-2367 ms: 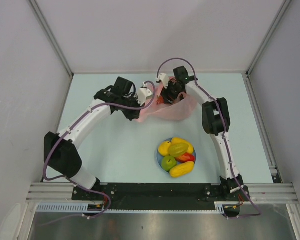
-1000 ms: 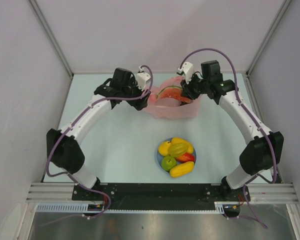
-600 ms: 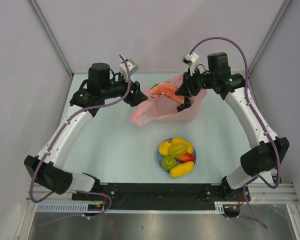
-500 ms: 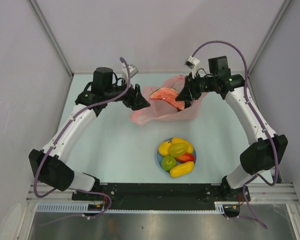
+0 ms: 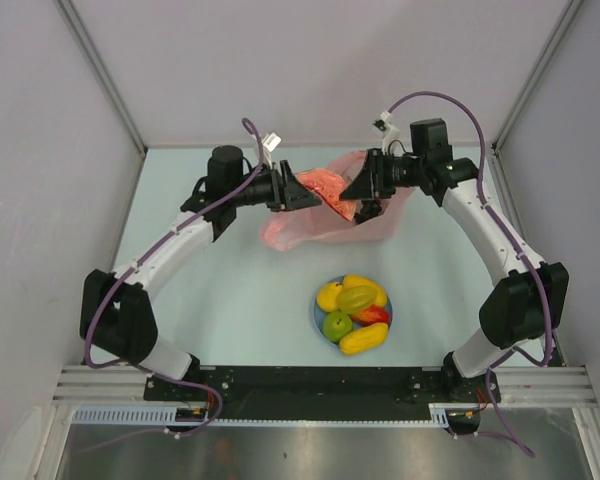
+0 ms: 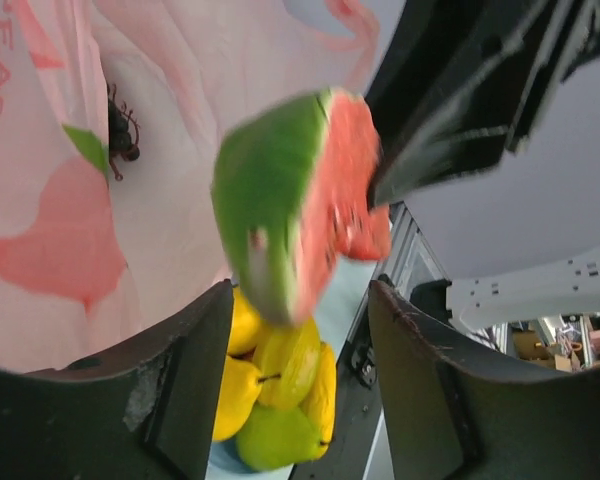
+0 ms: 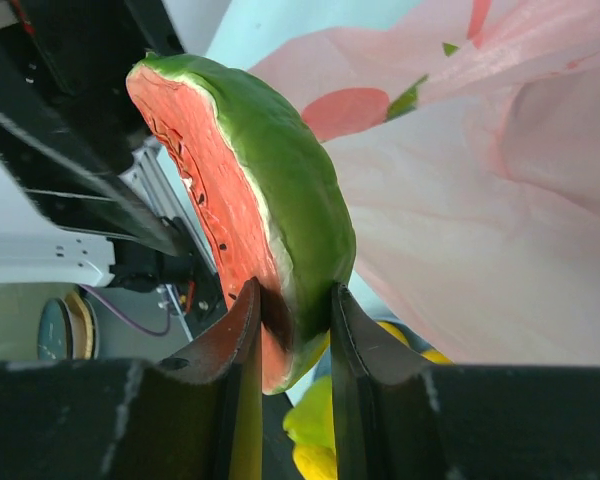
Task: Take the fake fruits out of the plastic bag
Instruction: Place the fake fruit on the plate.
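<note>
L gripper (image 5: 292, 192) reached in from the left at the far side of the table (image 5: 210, 290), level w/ the left edge of the pink bag (image 5: 310, 228). In the L wrist view its fingers (image 6: 170, 400) stood wide apart w/ nothing pinched between them. The bag lay crumpled on the table between the two grippers; a small dark shape showed against its pink film, too unclear to name. The watermelon slice (image 5: 330, 190) was up above the bag, green rind on one side & red flesh on the other, between the two grippers. Nearer the arm bases, well apart from the bag, the blue plate (image 5: 316, 312) carried the other fruits (image 5: 357, 298): yellow, green, a bit of red. R gripper (image 5: 363, 192) came in from the right, jaws clamped narrow on the slice's lower end (image 7: 270, 200), bag film behind it.
</note>
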`<state>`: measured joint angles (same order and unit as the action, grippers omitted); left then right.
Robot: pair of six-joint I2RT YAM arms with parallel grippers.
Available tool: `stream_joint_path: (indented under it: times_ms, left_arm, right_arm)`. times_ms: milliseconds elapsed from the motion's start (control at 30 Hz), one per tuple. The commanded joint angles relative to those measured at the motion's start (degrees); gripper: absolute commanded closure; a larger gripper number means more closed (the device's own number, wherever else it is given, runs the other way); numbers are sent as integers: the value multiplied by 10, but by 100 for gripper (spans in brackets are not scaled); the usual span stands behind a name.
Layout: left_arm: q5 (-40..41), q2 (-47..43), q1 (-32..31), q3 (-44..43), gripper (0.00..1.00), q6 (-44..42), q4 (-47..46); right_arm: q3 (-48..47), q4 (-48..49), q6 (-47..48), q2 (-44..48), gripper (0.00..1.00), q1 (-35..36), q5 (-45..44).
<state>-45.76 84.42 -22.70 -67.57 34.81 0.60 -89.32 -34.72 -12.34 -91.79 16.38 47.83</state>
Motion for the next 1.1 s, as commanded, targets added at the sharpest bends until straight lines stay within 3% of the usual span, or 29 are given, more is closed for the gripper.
stream_joint_path:
  times_ms: [0,100,133,267,533,633,667,767,967,1067]
  left_arm:
    - [60,35,-17,-60,41,47,-37]
    - [68,45,-19,-71,53,44,-29]
    - [64,47,-19,-71,63,44,-31]
    - [30,46,-23,-60,72,50,-57]
    - [37,62,-23,-81,90,19,-61]
    - [31,68,-17,-98,100,-20,-35]
    - [15,66,-12,-100,100,-25,-29]
    - [-10,65,7,-134,100,-93,57]
    - [-1,8,-1,-177,100,-367,308]
    - [2,-29,-28,-173,100,-525,387]
  right_arm:
    - [9,46,-50,6,95,14,-5]
    - [29,47,-51,16,95,15,-8]
    - [36,52,-53,20,94,16,-14]
    - [54,84,-77,24,94,18,-31]
    - [57,95,-63,16,88,65,-21]
    - [52,88,-59,23,66,57,-21]
    - [44,79,-56,27,36,45,-33]
    - [18,9,-26,35,1,-19,-54]
    - [-15,-32,15,50,0,-187,43]
    - [-21,-25,31,62,0,-225,69]
